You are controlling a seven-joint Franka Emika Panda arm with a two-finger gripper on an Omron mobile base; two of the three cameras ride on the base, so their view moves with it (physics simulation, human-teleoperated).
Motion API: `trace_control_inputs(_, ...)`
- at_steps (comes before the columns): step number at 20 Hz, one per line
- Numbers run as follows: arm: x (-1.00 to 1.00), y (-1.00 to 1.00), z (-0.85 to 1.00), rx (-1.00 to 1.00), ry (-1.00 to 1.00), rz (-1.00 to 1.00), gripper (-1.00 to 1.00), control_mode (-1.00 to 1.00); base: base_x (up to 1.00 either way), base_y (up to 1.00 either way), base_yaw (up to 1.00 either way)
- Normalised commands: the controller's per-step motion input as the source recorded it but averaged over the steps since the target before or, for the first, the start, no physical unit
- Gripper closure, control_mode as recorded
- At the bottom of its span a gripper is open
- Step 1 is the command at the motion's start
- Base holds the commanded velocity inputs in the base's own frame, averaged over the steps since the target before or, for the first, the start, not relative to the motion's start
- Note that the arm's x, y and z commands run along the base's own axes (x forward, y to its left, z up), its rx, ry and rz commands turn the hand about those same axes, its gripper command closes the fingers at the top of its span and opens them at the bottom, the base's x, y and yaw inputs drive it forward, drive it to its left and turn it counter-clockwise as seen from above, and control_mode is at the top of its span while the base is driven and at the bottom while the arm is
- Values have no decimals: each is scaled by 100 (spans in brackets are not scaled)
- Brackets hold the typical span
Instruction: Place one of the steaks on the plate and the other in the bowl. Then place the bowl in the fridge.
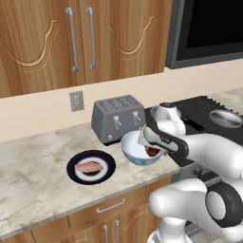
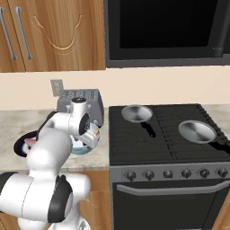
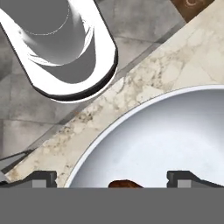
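The pale pink steak (image 1: 90,167) lies on the dark-rimmed plate (image 1: 76,172) at the counter's front. To its right stands the white-and-blue bowl (image 1: 133,153), with the dark reddish-brown steak (image 1: 153,152) inside it. My gripper (image 1: 149,144) hangs just over the bowl's right side, jaws open. In the hand view the finger tips (image 3: 41,178) stand wide apart above the bowl's white inside (image 3: 170,140), and the dark steak (image 3: 125,183) lies loose between and below them. The arm hides most of the bowl (image 2: 83,148) in the right base view. The fridge is out of view.
A silver toaster (image 1: 117,118) stands right behind the bowl. The black stove (image 2: 166,130) to the right carries two silver pans (image 2: 137,113) (image 2: 197,131). Wooden cabinets (image 1: 71,38) and a black microwave (image 2: 166,31) hang above. The counter edge runs close in front.
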Motion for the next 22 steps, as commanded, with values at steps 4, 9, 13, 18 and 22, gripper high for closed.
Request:
trace_control_inputs(4,11,0,-15,0,12,-7,-100,-100,0,0,0)
trace_control_inputs(9,0,0,-17,0,6,-8,-100,-100,0,0,0)
trace_control_inputs(13,-54,-4,-30,4,-1,-13,-100,-100,0,0,0)
trace_control_inputs(18,-35,0,-32,3,-4,-16,-100,-100,0,0,0)
trace_control_inputs(22,0,18,-39,0,0,-17,-100,-100,0,0,0)
